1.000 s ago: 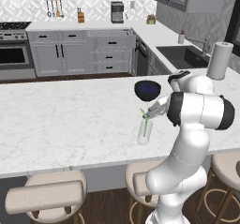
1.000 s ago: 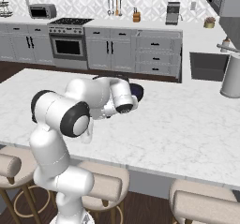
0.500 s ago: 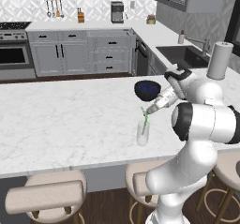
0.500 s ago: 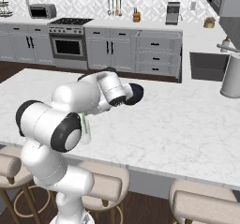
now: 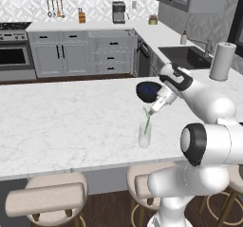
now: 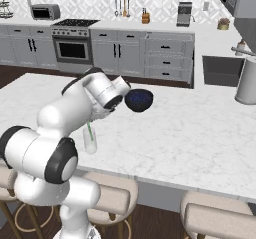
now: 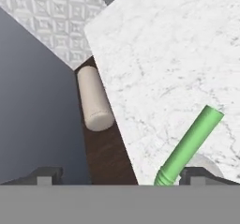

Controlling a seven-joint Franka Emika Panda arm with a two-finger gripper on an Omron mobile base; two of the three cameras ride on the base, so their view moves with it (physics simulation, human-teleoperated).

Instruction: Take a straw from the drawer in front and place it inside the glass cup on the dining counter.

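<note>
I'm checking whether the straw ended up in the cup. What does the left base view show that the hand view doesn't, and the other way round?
Left base view alone: the glass cup standing upright on the dining counter, the straw's lower end inside it, a dark blue bowl behind it, and the tool open just above the straw, not gripping it.

Hand view alone: the straw's ribbed bend close up, lying free between the open fingertips.

Both: the green straw, the marble counter and a beige stool at its edge.

green straw (image 7: 190, 145), marble counter (image 7: 178, 54), beige stool (image 7: 95, 104)
</note>
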